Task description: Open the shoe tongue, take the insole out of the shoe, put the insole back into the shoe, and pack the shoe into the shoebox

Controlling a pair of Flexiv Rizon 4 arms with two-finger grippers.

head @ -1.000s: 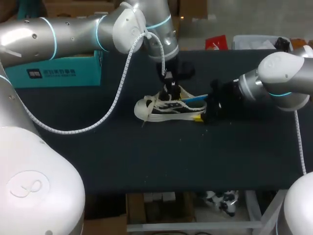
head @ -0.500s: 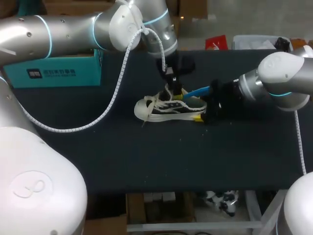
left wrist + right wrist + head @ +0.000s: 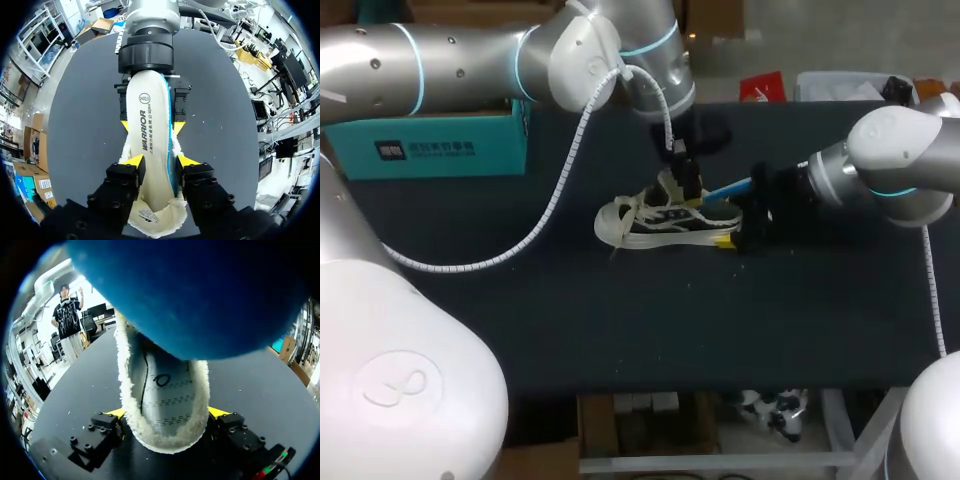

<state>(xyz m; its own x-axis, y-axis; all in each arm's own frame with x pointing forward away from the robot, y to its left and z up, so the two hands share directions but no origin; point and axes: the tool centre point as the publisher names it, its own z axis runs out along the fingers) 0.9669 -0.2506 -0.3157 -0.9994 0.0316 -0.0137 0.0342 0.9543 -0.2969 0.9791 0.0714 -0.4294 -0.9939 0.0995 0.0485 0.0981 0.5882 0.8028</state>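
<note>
- The black table [image 3: 620, 330] is wide. Its whole near half is bare, and so is the strip along its right edge.
- The left arm [image 3: 470, 60] comes in over the far left corner and reaches to the middle of the table.
- The right arm [image 3: 900, 165] comes in from the right side, low over the table.
- The teal shoebox [image 3: 430, 150] sits at the far left edge, well apart from the shoe. The left arm passes above it.
- A white cable [image 3: 550, 215] hangs from the left arm and loops over the table between the shoebox and the shoe.
- The shoe [image 3: 650, 225] lies near the middle of the table, toe toward the left side, heel toward the right arm.
- The insole [image 3: 150, 125] is white on top and blue underneath. It slants up out of the shoe, and its far end sticks out over the heel.
- The left gripper [image 3: 160, 161] is just above the shoe, part open, with its fingers on either side of the insole.
- The right gripper [image 3: 167, 415] squeezes the shoe's fuzzy heel between its two fingers.
</note>
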